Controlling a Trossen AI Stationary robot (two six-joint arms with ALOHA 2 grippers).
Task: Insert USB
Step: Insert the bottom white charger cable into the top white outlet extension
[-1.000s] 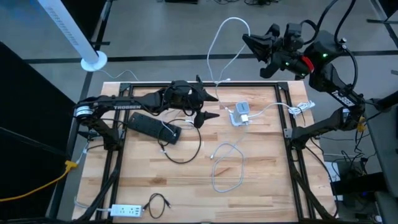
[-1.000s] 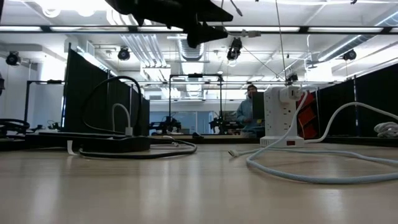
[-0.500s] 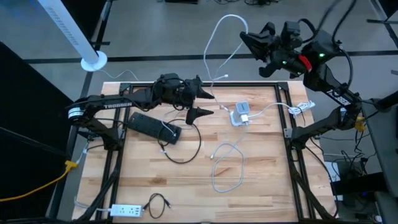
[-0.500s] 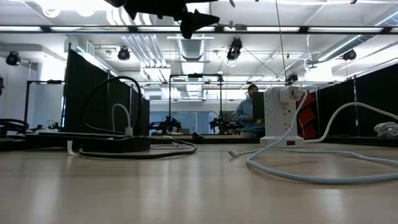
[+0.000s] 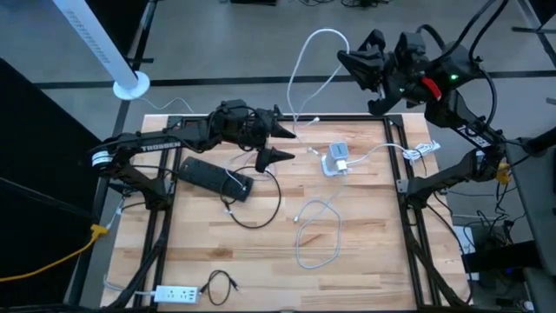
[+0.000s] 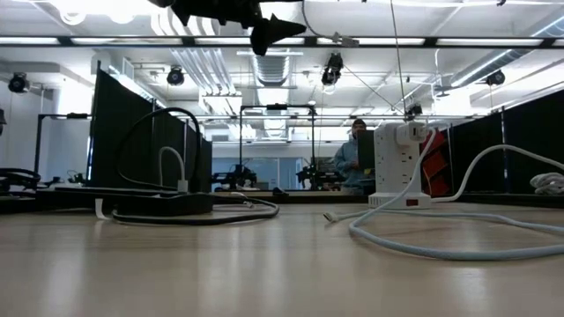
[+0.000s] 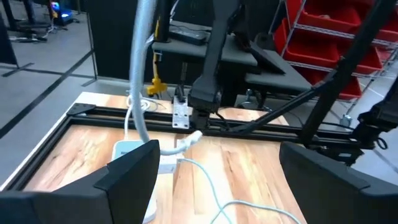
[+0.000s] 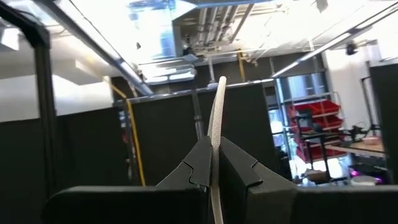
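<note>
Wooden slats made up the table point(image 5: 261, 261), framed in black rails, with a hall of dark partitions behind. On your left, a black power strip point(image 5: 215, 177) lay with its dark cord looped beside it. Above it hovered your left gripper point(image 5: 280, 144), jaws spread wide and holding nothing, near the dangling plug point(image 5: 316, 114) of the white cable point(image 5: 302, 54). Further right stood the white charger block point(image 5: 336, 159), resting on the table; that looked like the socket to aim for. High beyond the far edge, your right gripper point(image 5: 354, 63) was clamped tight on the white cable. To do this well, you would steady the swinging plug with the left jaws before lining it up. No containers were on the table.
</note>
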